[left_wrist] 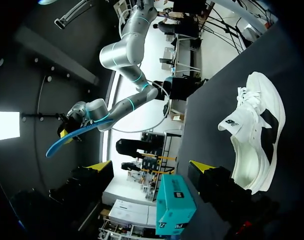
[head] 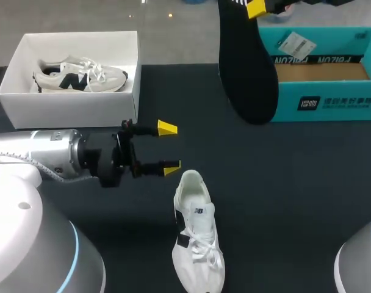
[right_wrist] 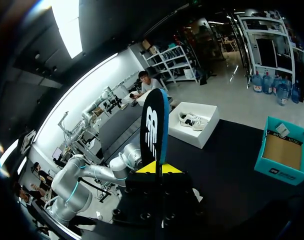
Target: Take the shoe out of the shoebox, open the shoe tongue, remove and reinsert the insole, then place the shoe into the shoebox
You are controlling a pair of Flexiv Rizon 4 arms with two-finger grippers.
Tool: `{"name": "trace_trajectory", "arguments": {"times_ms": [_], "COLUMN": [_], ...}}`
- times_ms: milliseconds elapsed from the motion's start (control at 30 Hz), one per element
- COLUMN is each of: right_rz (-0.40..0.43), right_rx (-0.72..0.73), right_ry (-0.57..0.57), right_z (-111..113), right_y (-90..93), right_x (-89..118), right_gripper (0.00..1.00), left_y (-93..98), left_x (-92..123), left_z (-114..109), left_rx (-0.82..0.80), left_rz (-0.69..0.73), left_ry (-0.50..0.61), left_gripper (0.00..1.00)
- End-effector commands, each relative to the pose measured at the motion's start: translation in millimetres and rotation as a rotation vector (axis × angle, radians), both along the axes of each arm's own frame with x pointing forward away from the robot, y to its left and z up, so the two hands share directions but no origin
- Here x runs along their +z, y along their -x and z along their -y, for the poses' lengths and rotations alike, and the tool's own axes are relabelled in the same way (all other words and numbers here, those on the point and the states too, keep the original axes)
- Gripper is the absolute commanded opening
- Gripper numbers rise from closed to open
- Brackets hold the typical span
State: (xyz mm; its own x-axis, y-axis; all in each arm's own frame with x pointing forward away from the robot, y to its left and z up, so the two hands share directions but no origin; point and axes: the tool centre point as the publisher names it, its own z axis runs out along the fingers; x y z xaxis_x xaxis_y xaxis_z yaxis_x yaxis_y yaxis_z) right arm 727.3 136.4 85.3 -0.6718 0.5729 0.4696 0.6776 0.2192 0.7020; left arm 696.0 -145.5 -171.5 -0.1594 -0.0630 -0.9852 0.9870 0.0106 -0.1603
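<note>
A white shoe (head: 198, 238) with black side marks lies on the dark table, toe toward the front edge. My left gripper (head: 167, 148) hovers open just behind its heel, holding nothing; in the left wrist view the shoe (left_wrist: 254, 130) lies off to one side of the open fingers (left_wrist: 151, 167). High at the back, my right gripper (head: 254, 8) is shut on the black insole (head: 246, 67), which hangs down in front of the teal shoebox (head: 323, 73). In the right wrist view the insole (right_wrist: 153, 130) stands upright between the yellow tips (right_wrist: 155, 167).
A white open box (head: 14, 97) at the back left holds a second white shoe (head: 82, 76). The teal shoebox at the back right stands open with a brown bare floor and a paper tag (head: 295, 44) on its rim.
</note>
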Motion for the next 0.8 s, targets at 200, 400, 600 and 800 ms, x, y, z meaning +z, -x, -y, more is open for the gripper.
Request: {"name": "trace_trajectory", "arguments": {"times_ms": [200, 400, 600, 800], "right_rz": [-0.003, -0.022, -0.121, -0.193], "right_rx": [-0.001, 0.010, 0.042, 0.054], "right_ry": [0.003, -0.007, -0.078, -0.135], "right_z": [-3, -1, 1, -2], "right_y": [-2.1, -3.7, -7.1, -4.5], "right_x": [0, -2, -22, -43], "right_gripper": [0.00, 0.00, 0.00, 0.00], "left_y": [2.0, 2.0, 2.6, 1.9], "left_x": [0, 0, 0, 1], "left_z": [2, 2, 2, 2], "left_rx": [0.006, 0.006, -0.003, 0.013], "left_rz": [0.001, 0.001, 0.018, 0.066], "left_ry": [0.001, 0.001, 0.006, 0.033], "left_gripper": [1.00, 1.00, 1.00, 1.00]}}
